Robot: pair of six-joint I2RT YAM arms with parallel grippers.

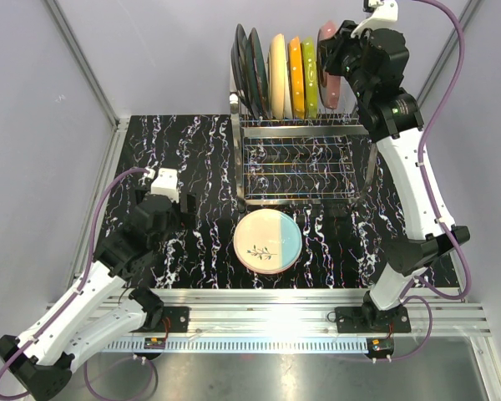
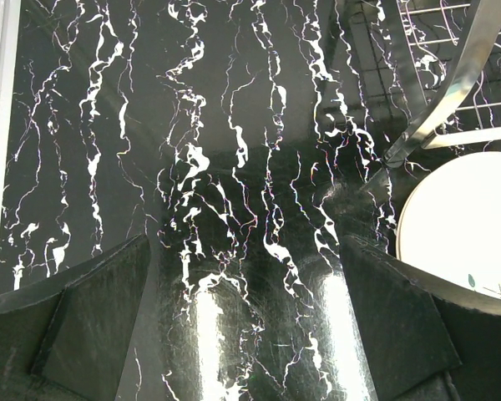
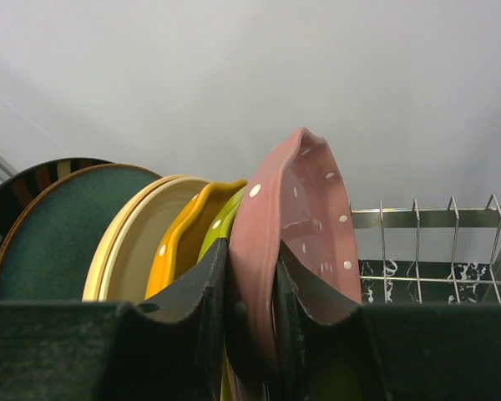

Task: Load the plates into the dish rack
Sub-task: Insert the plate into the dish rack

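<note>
1. At the near edge of the table (image 1: 192,150), an aluminium rail (image 1: 275,305) carries both arm bases.

2. Check the left fingers (image 2: 92,317). They are spread fully apart and hold nothing, well above bare marbled table on the left side.

3. Locate the one plate that is outside the rack. The pale blue-and-cream sprig plate (image 1: 268,241) lies flat on the table, right of the left fingers and just in front of the dish rack (image 1: 296,159). In the left wrist view its rim shows at the right edge. A slanted chrome leg (image 2: 451,92) of the rack stands just beyond it.

4. Look past the rack's lower wire tier to the upper row. Standing on edge from left to right are two dark plates (image 1: 249,71), a cream plate (image 1: 277,75), an orange plate (image 1: 296,79) and a green plate (image 1: 310,79).

5. Check the right fingers (image 3: 184,326). They are clamped on the rim of the pink dotted plate (image 3: 301,217), at the right end of the row, close against the green plate. This plate stands higher than its neighbours. You cannot tell whether its lower edge sits between the tines.

6. Upright tines (image 3: 417,242) stand to the right of the pink plate. The grey back wall is behind them.
</note>
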